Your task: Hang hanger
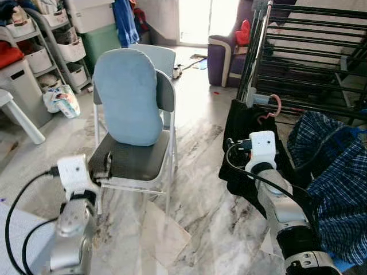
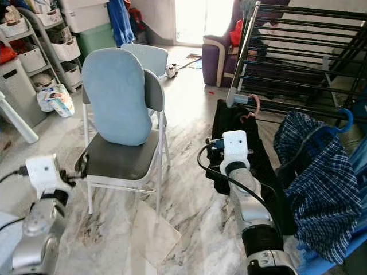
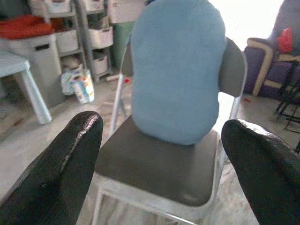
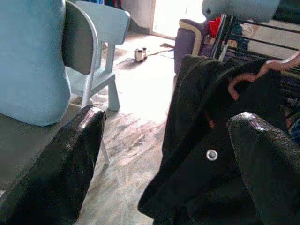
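A: Right, status. Pink hanger (image 1: 270,109) carries the black garment (image 1: 243,143), and its hook is at the near end of the drying rack (image 1: 309,57) rail. Whether it's fully seated on the bar, can't tell from where I stand.

B: Which hand is closer?

A: Right hand (image 4: 164,159). It's raised and pointing at the black garment, fingers spread wide, nothing between them. The wrist camera shows the garment and the pink hook straight ahead, above the fingertips.

B: Touching?

A: No, apart. Near, but a gap remains. The hanger lies ahead of and above that hand, toward the rack.

B: Hanger axis?

A: The bar is buried under the cloth. Judging by the drape, it runs roughly across the hand's line of approach, hook up.

B: Left hand?

A: Left hand (image 3: 159,159) is also spread wide and empty, aimed at the grey chair (image 1: 135,160) with the blue cushion (image 1: 129,94). Well away from the rack.

B: So the right arm does it.

A: My read, yes. A blue hanger (image 2: 346,121) with the plaid shirt (image 2: 321,183) hangs just to its right; snagging that is the risk.
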{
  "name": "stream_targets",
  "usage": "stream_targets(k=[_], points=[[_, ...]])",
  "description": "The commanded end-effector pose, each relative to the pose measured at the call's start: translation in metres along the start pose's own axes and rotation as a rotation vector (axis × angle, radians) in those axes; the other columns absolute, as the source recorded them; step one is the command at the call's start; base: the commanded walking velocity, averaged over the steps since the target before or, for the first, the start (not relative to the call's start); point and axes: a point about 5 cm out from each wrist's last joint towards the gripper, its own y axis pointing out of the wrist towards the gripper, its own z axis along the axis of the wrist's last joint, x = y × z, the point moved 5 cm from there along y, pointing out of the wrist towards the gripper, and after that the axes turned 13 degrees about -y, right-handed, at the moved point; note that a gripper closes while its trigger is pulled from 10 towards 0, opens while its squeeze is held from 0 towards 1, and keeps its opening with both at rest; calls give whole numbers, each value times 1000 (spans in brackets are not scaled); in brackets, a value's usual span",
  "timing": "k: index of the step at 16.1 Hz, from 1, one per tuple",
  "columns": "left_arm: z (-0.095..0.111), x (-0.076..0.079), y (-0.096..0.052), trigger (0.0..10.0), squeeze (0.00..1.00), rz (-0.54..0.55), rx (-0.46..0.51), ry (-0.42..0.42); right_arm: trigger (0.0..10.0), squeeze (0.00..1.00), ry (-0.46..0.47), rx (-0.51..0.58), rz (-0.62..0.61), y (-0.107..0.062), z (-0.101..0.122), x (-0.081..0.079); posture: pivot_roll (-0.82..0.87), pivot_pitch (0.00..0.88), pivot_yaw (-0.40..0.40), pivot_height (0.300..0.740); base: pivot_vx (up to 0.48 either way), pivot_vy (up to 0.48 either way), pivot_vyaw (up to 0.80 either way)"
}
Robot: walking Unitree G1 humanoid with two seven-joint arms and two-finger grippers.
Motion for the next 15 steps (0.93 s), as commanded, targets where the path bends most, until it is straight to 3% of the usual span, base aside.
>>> stream_targets(k=[1,7,9,11,12,13,14,15], points=[[-5,-1,-2,10000,0,12,-11,-9,10000,1000,23,-21,-39,-2,-9,8,-42,0,36,740,0,0,0],[-12,14,1,10000,0,-82,-54,-4,10000,1000,44,-35,-41,-7,-16,9,-45,0,15,740,0,0,0],[-8,30,6,10000,0,-131,-46,-1,10000,1000,50,-29,-36,-6,-14,5,-42,0,20,740,0,0,0],[-9,27,2,10000,0,-121,-51,2,10000,1000,46,-13,-39,-8,-10,6,-50,0,31,740,0,0,0],[-9,23,-2,10000,0,-108,-53,11,10000,855,44,-9,-46,-10,-9,10,-57,0,37,740,0,0,0],[-9,17,-6,10000,0,-94,-53,19,10000,102,36,-6,-51,-14,-10,16,-61,0,39,740,0,0,0],[-9,15,-8,10000,0,-94,-52,18,10000,0,33,-6,-54,-16,-11,18,-62,0,40,740,0,0,0],[-10,15,-10,10000,0,-95,-54,17,10000,0,24,-11,-54,-21,-14,20,-68,0,39,740,0,0,0]])
